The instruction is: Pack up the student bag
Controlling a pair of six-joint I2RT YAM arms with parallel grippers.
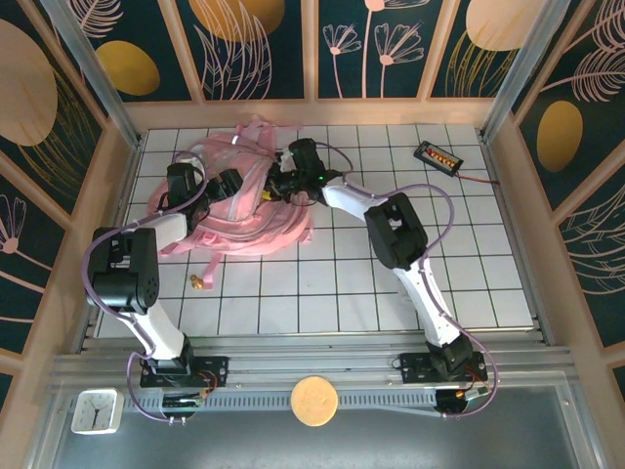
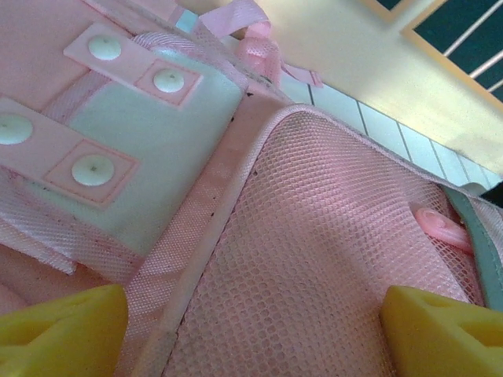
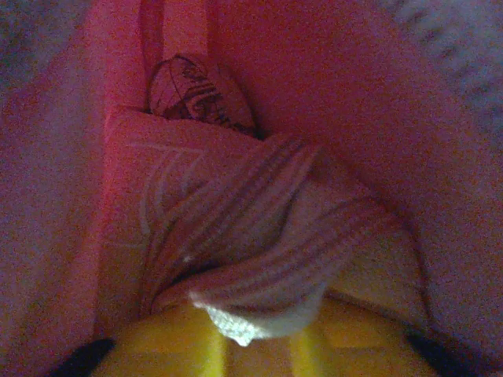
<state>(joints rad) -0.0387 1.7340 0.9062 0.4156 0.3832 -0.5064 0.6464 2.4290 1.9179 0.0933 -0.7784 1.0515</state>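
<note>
Right pincer (image 3: 259,345) is deep inside the bag (image 1: 256,230), with a striped cloth (image 3: 267,236) draped over its tips; can't tell whether it's gripping. Left pincer (image 2: 251,330) gapes wide astride the mesh panel (image 2: 314,236), probably steadying the bag. Bag lies at the tabletop's (image 1: 293,293) far-left corner.

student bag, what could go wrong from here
The striped cloth lies against the right jaws inside the student bag; withdrawing could drag it back out. The long straps lie loose beside the left arm and could snag when it moves.
</note>
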